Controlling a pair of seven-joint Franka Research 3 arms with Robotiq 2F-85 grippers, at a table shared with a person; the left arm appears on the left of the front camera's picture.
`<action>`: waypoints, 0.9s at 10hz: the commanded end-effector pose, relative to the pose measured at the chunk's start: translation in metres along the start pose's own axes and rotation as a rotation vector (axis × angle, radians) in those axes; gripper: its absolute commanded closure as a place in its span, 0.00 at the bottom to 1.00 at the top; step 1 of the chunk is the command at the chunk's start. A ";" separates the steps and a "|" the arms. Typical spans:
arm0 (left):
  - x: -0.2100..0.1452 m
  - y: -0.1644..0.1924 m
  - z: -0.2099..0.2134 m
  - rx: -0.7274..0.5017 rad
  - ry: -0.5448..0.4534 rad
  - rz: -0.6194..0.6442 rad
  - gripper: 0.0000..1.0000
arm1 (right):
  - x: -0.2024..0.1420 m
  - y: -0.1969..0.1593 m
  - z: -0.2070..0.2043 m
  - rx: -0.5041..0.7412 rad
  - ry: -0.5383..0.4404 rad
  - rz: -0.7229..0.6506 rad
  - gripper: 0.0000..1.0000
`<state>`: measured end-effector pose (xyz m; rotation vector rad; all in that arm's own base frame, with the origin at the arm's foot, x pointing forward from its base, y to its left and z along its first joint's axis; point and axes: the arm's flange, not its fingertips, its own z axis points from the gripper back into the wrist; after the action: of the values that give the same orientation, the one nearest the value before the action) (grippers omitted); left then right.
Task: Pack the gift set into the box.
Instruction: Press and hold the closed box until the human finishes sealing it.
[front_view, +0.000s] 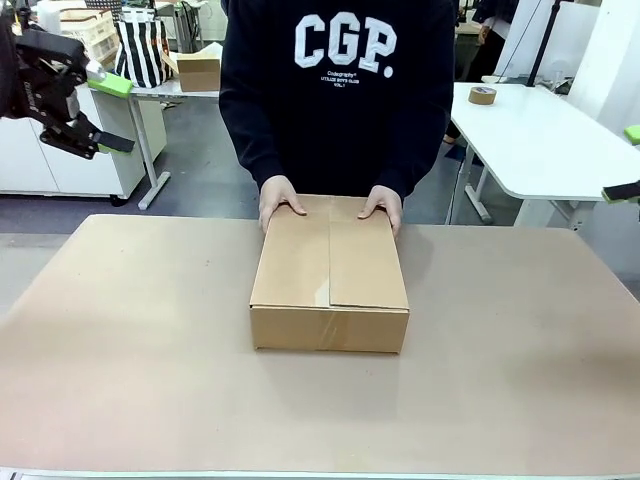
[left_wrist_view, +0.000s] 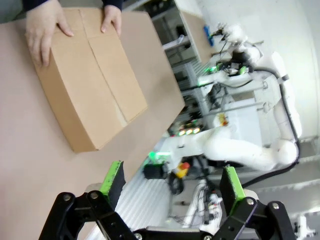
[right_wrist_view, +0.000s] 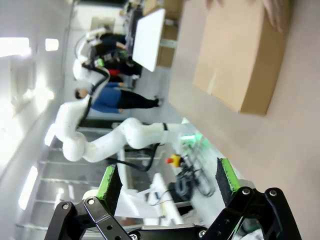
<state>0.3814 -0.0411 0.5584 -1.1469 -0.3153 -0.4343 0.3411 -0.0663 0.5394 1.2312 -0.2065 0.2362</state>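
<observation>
Box (front_view: 330, 270) flaps closed, looks stiff, likely light; grip at 3 and 9 o'clock sides. Left gripper (left_wrist_view: 172, 177) and right gripper (right_wrist_view: 167, 175): fingers spread wide, empty.

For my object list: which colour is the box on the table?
Plain brown cardboard, no print visible; the box shows best in the front view.

I'm working in what is looking like a robotics lab, where white worktables (front_view: 540, 140) are standing on a grey floor (front_view: 200, 160) behind my brown table (front_view: 130, 340), carrying a tape roll (front_view: 482, 95), a striped bag (front_view: 142, 50) and a small carton (front_view: 199, 70), and my right arm (left_wrist_view: 240, 150) is sitting beside a red button (left_wrist_view: 183, 166).
</observation>
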 end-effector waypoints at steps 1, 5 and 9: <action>0.028 -0.002 -0.033 0.209 0.075 -0.373 0.00 | 0.038 0.024 -0.044 -0.078 -0.110 0.369 0.00; 0.042 -0.007 -0.097 0.386 0.026 -1.091 0.00 | 0.062 0.046 -0.137 -0.155 -0.176 0.966 0.00; 0.051 -0.018 -0.112 0.206 -0.004 -1.142 0.00 | 0.059 0.018 -0.205 -0.487 -0.122 1.092 0.00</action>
<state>0.4177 -0.1690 0.5668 -0.5826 -1.0038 -1.3343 0.3924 0.1207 0.5255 0.5343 -1.0514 0.9889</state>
